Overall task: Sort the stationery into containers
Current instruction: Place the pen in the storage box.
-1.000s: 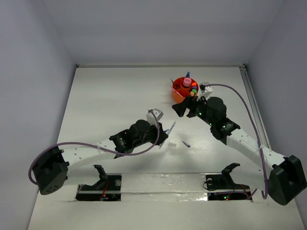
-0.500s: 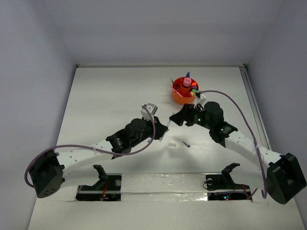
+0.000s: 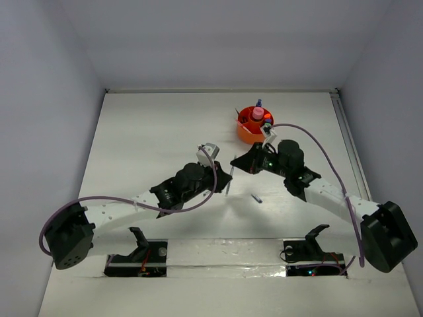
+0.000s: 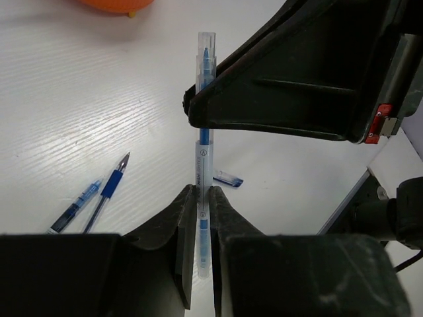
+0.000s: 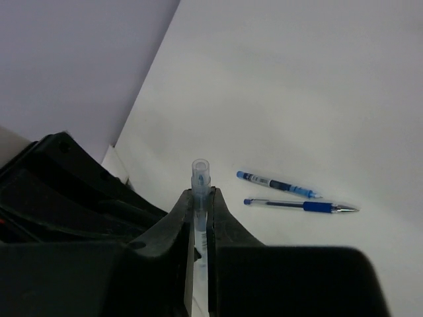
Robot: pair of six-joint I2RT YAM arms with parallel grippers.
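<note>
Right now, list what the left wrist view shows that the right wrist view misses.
Only left wrist: the orange tub at the top edge, what looks like a loose pen cap on the table, and the right gripper seen from outside. Both: the grey wall, the clear blue pen, pinched by the right gripper and the left gripper, plus two loose blue pens.

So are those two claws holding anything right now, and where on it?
Both hold one clear blue pen: the left gripper pinches the barrel's rear half, and the right gripper clamps it near the capped tip.
</note>
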